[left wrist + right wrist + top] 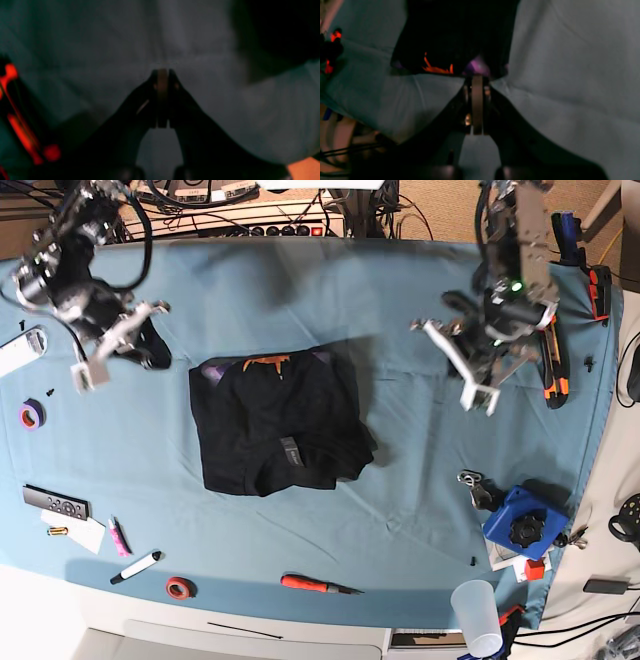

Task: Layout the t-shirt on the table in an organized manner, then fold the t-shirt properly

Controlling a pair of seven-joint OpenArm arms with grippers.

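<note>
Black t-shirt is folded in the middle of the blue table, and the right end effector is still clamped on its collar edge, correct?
Not quite. The t-shirt does lie folded mid-table, but the right end effector holds nothing: the base view shows it shut and lifted clear to the shirt's side, apart from the fabric.

- Tangled cables and a power strip are lying along the far side, beyond both sets of fingers.
- Tan flooring is showing there.
</note>
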